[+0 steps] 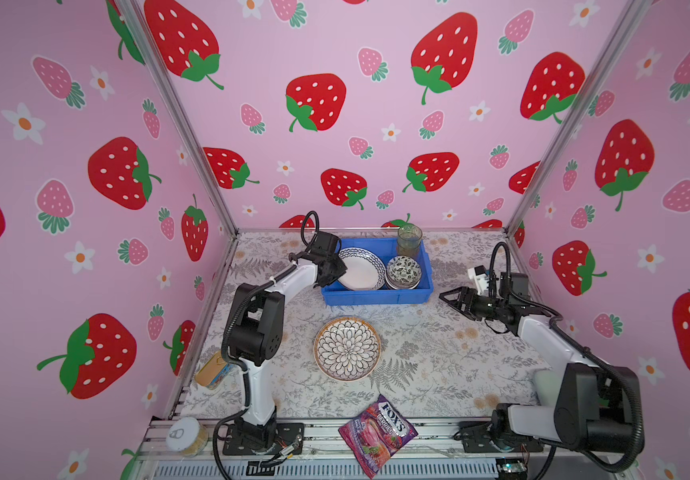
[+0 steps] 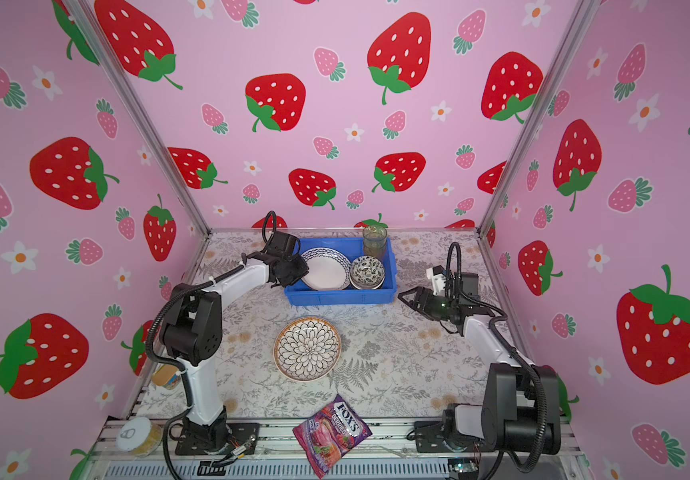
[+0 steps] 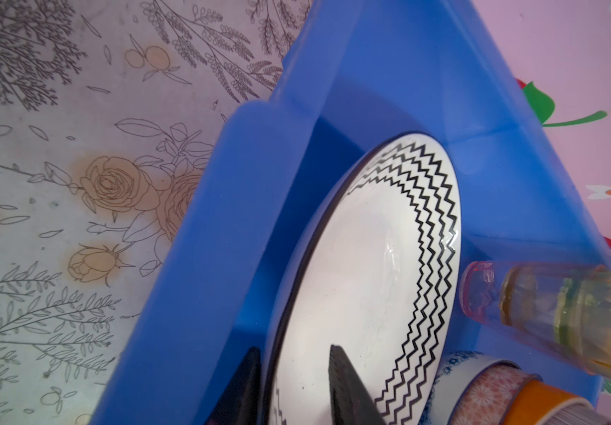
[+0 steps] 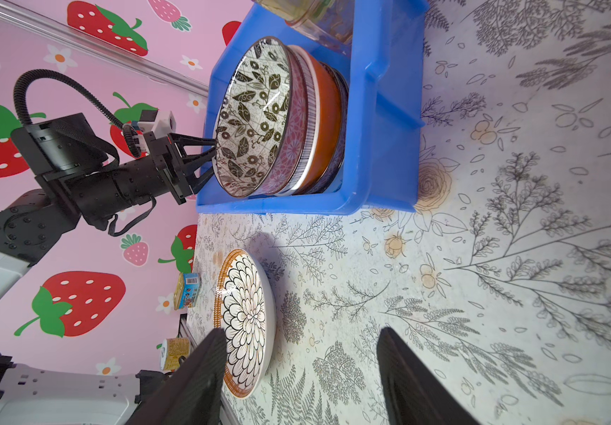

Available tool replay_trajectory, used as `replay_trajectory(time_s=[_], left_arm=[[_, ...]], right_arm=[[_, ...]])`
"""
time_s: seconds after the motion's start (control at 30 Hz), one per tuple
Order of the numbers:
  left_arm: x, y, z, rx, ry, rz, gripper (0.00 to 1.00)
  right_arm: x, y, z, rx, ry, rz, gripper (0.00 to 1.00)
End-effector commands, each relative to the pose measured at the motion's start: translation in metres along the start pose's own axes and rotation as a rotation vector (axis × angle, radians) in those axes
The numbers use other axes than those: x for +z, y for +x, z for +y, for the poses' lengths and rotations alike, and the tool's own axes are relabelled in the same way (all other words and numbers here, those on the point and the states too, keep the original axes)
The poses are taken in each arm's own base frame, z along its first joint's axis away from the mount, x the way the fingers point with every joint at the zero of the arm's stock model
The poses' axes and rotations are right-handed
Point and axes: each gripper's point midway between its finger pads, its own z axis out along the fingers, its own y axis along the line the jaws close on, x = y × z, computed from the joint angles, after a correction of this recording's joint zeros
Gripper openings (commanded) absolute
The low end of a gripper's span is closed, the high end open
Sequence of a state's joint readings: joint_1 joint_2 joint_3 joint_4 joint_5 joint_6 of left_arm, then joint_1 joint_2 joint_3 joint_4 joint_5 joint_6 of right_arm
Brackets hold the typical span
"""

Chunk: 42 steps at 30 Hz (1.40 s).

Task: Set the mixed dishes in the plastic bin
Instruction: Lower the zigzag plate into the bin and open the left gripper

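Observation:
The blue plastic bin (image 1: 376, 297) (image 2: 341, 296) (image 3: 245, 220) (image 4: 381, 121) stands at the back of the table. In its left half lies a zigzag-rimmed white plate (image 1: 360, 270) (image 2: 324, 270) (image 3: 363, 276), somewhat tilted. Beside it are a stack of patterned bowls (image 1: 403, 270) (image 2: 367, 270) (image 4: 256, 121) and nested tinted glasses (image 1: 409, 241) (image 2: 374, 241) (image 3: 539, 305). My left gripper (image 1: 335, 270) (image 2: 298, 268) (image 3: 295, 347) is open, one finger on each side of that plate's near rim. A petal-patterned plate (image 1: 347, 348) (image 2: 307, 348) (image 4: 247, 323) lies mid-table. My right gripper (image 1: 443, 297) (image 2: 401, 296) (image 4: 301, 330) hovers open and empty, right of the bin.
A purple FOX'S candy bag (image 1: 378, 432) (image 2: 332, 434) lies at the front edge. A white-lidded jar (image 1: 185, 434) and a small tin (image 1: 212, 370) sit at the front left by the left arm's base. Strawberry-print walls close in three sides.

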<state>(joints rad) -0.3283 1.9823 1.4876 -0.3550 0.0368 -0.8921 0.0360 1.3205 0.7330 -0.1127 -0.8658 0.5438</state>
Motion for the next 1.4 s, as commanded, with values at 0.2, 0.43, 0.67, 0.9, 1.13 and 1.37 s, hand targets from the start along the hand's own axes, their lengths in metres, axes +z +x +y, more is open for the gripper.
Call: replay_trajectory(time_s=[0.2,0.43,0.67,0.9,1.13,1.37], left_arm=[[0.015,0.011,0.046,0.021,-0.198,0.035,0.44],[0.026,0.018,0.055,0.035,-0.245,0.076,0.50],[0.030,0.023,0.060,0.049,-0.281,0.102,0.55],[0.027,0.021,0.060,0.058,-0.293,0.096,0.58],[0.021,0.017,0.054,0.067,-0.284,0.089,0.62],[0.005,0.008,0.038,0.082,-0.255,0.074,0.71]], right_arm=[[-0.001,0.003,0.000,-0.023,-0.013,0.002,0.68],[-0.002,0.003,0.001,-0.027,-0.016,0.000,0.68],[-0.002,0.003,0.000,-0.026,-0.017,0.001,0.68],[-0.002,0.004,-0.001,-0.025,-0.018,0.004,0.68],[0.000,0.004,-0.002,-0.023,-0.019,0.008,0.68],[-0.001,0.002,-0.001,-0.025,-0.016,0.001,0.68]])
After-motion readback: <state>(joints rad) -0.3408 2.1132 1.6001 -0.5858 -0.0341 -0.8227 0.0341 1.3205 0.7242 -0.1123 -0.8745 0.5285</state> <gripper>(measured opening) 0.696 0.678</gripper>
